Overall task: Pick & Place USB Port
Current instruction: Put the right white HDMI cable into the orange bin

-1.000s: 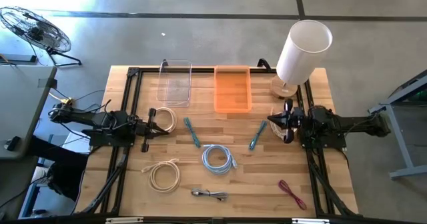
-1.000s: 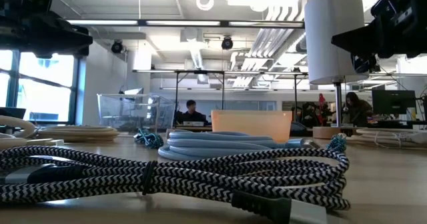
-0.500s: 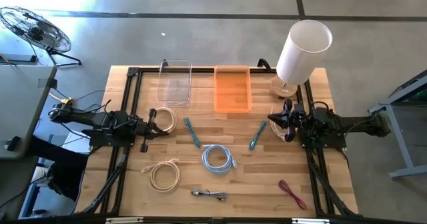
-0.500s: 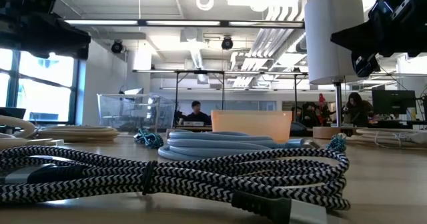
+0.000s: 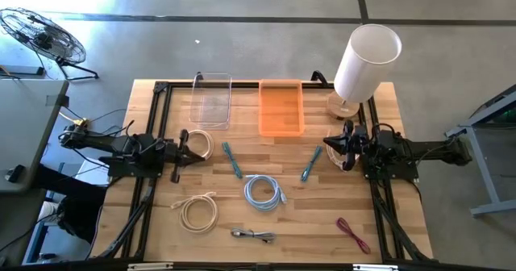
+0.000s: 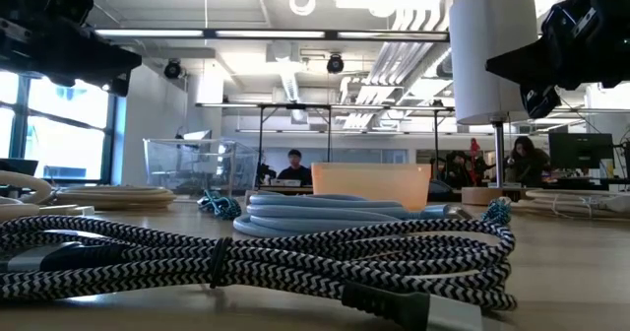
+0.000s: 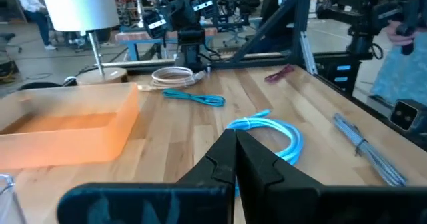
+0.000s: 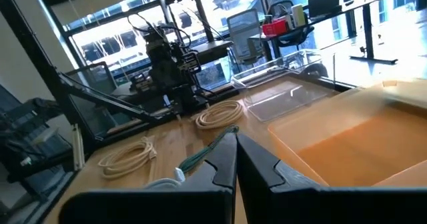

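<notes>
I can't read a single word, label, brand or number from here. The white cylinder lamp is blank, and the orange bin beside it (plain on every wall I see) carries no marking either.

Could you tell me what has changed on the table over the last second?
Very little. The right gripper still sits over the coil by the lamp; its jaws stay shut and empty. The left gripper waits by the cream coil, also shut. Nothing was taken or released; the cables, orange bin and clear bin lie as before.
</notes>
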Available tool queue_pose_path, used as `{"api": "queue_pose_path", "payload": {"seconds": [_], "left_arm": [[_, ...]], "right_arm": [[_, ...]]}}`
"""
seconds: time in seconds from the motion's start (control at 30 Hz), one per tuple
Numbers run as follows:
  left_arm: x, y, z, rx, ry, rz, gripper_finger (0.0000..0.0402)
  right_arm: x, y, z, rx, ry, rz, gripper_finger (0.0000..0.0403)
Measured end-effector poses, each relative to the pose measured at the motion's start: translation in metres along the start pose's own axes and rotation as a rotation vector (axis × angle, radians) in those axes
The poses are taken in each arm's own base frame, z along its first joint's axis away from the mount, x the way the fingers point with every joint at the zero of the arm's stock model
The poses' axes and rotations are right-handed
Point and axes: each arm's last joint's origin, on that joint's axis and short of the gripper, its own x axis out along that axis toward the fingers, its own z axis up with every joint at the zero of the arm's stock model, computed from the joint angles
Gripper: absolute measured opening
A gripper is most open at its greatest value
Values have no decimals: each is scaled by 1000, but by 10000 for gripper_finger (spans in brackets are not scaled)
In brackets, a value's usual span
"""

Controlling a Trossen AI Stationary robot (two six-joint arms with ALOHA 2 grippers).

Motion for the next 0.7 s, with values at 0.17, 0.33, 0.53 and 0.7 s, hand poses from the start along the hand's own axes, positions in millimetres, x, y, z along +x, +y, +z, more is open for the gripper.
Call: {"api": "queue_pose_path", "payload": {"seconds": [0.17,0.33,0.53,0.7], "left_arm": [[0,4,2,-29,-24,142,0],[-1,7,6,-69,-66,232,0],[-1,6,6,-7,-60,202,0],[-1,7,5,89,-40,230,1]], "right_arm": [[0,1,2,21,4,19,1],[-6,12,37,-76,-60,29,0],[-18,29,95,-228,44,-40,0],[-19,47,146,-264,241,-99,0]]}}
